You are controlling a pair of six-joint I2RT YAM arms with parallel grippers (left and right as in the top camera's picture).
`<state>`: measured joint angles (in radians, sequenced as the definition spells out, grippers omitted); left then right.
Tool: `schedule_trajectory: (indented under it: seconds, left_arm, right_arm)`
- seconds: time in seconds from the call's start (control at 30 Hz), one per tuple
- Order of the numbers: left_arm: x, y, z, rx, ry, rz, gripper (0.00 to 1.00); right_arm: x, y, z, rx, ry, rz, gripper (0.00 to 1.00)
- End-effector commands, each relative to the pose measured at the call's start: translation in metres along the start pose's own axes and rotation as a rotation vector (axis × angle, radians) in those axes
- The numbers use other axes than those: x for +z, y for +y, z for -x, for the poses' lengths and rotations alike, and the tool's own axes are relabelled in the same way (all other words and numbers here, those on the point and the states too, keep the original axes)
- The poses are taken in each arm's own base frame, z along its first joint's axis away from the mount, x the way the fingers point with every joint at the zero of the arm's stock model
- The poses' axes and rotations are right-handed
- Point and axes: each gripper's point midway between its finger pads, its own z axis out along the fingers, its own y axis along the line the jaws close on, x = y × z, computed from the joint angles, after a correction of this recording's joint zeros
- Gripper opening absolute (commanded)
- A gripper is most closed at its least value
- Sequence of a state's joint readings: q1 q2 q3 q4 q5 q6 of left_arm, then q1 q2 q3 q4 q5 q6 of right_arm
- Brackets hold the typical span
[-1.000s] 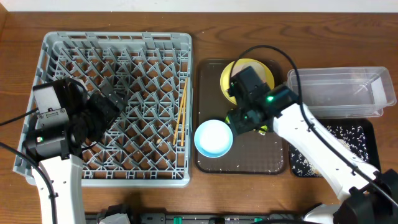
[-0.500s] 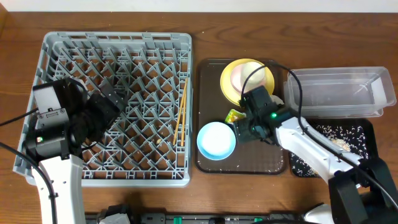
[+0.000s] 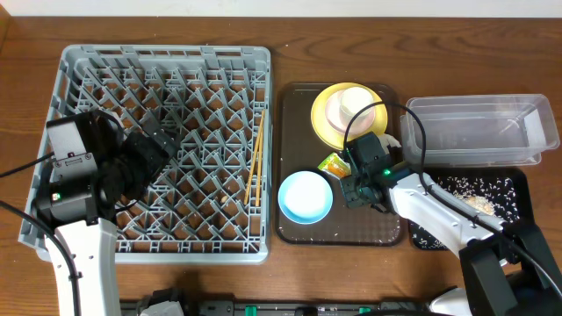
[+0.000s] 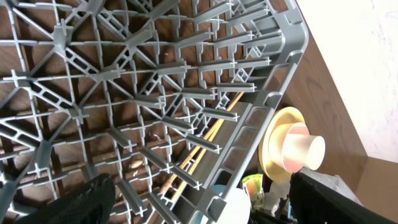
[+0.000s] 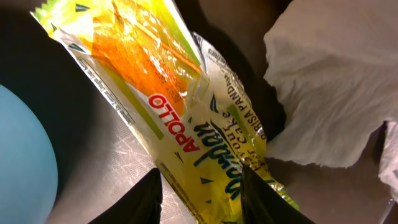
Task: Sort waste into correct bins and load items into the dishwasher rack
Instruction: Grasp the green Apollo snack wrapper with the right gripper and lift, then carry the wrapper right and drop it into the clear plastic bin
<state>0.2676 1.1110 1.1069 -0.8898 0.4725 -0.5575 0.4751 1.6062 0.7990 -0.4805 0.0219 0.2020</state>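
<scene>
The grey dishwasher rack fills the left of the counter and holds only the wooden chopsticks, which lie along its right side. The left claw hangs over the rack spread wide, holding nothing.

Beside the rack, the dark-brown serving tray carries most of what remains. To its right, the clear tub looks nearly empty. The black tray in front of the tub has whitish rice scraps scattered across it, so the food waste seems largely dealt with.

The yellow plate, the pink dish and white cup stacked on it and the light-blue dish are all on the serving tray, none of them racked. No white bowl is in view.

The green-and-orange snack wrapper lies on the serving tray between plate and dish. The right claw is down on it with a finger at either edge. The pinch has not closed yet. The crumpled tissue sits just beside the wrapper, untouched.

By this reckoning the job is early. Two pieces of waste are unsorted and four dishes are yet to load.
</scene>
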Motion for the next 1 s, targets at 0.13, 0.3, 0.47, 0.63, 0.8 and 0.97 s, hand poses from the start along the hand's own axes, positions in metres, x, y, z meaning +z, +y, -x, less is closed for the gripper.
schedule_trajectory:
  seconds: [0.13,0.3,0.47,0.63,0.8,0.97]
  left_arm:
    - [-0.004,-0.004,0.003,0.001,-0.009,-0.014,0.91]
    - [-0.004,-0.004,0.003,0.001,-0.009,-0.014,0.91]
    - [-0.004,-0.004,0.003,0.001,-0.009,-0.014,0.91]
    - [-0.004,-0.004,0.003,0.001,-0.009,-0.014,0.90]
    - [-0.004,-0.004,0.003,0.001,-0.009,-0.014,0.91]
    - [-0.004,-0.004,0.003,0.001,-0.009,-0.014,0.91]
  right_arm:
    - [0.001,0.003,-0.008,0.005,0.033,0.024,0.30]
    - [-0.002,0.013,-0.014,0.006,0.068,0.080,0.01]
    - [-0.055,0.030,0.020,0.003,-0.004,0.166,0.01]
    - [-0.135,0.030,0.068,0.006,-0.224,0.170,0.01]
    - [-0.188,-0.052,0.103,0.273,-0.475,-0.113,0.01]
    - [-0.199,-0.138,0.126,0.510,-0.593,-0.160,0.01]
